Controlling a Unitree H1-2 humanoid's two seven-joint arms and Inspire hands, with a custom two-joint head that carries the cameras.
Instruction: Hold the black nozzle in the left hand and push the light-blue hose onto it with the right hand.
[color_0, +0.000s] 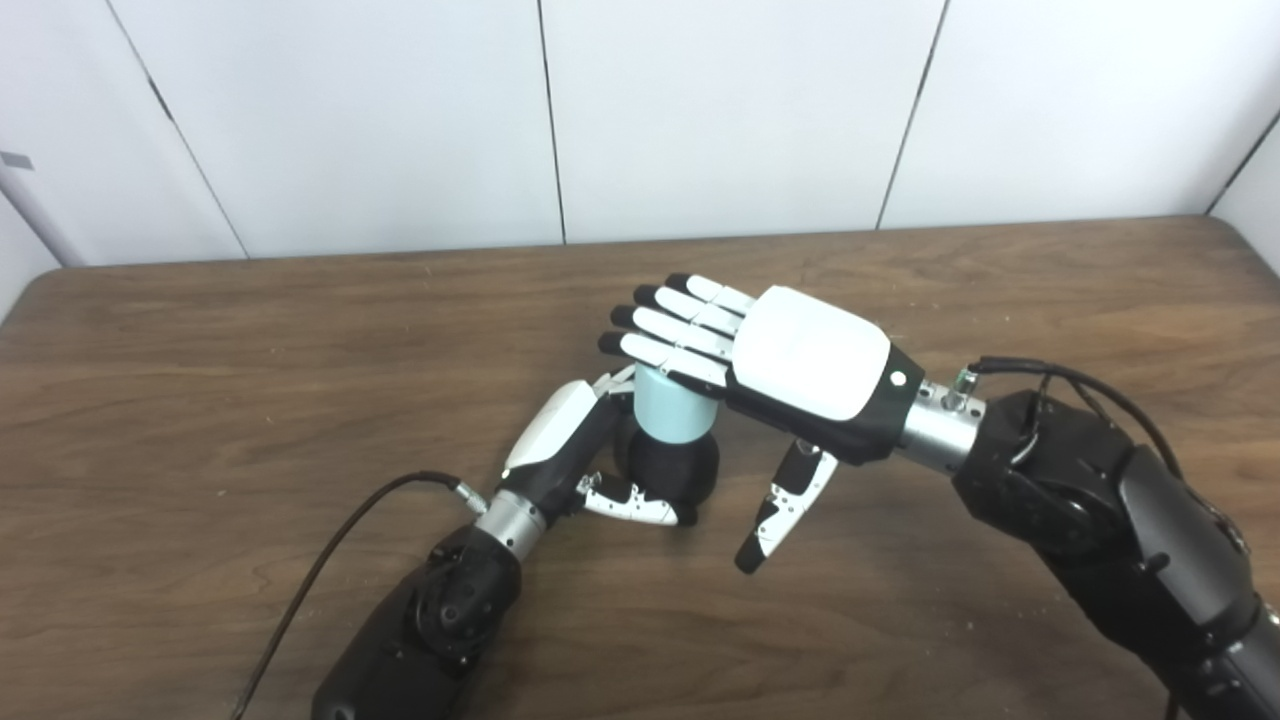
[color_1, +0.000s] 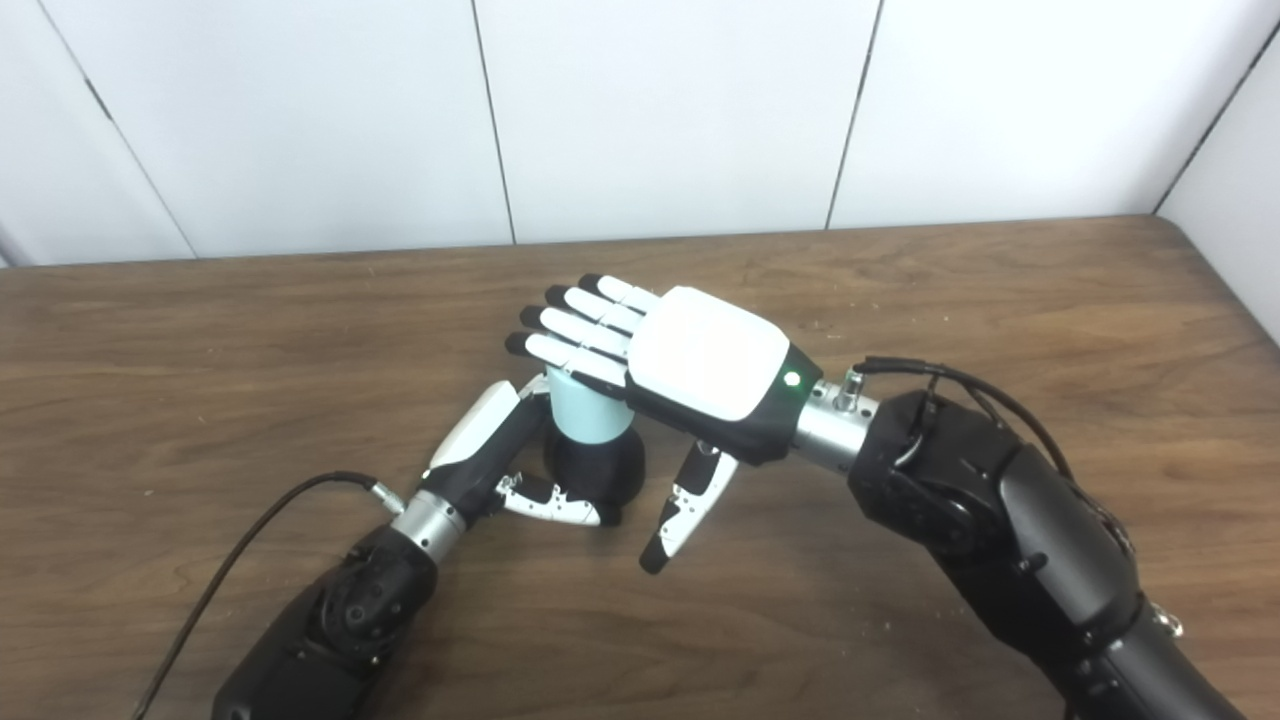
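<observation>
The black nozzle (color_0: 675, 468) stands upright on the wooden table (color_0: 200, 400) at mid-centre. My left hand (color_0: 570, 440) is wrapped around its base, thumb curled across the front. The light-blue hose (color_0: 672, 405), a short cylinder, sits on top of the nozzle. My right hand (color_0: 770, 360) lies flat over the hose's top, palm down, fingers (color_0: 670, 325) stretched out to the left and thumb hanging down beside the nozzle, holding nothing. The hose's top end is hidden under the fingers.
White wall panels (color_0: 700, 110) rise behind the table's far edge. A black cable (color_0: 330, 550) trails from my left wrist toward the near edge. Bare wood lies on both sides of the hands.
</observation>
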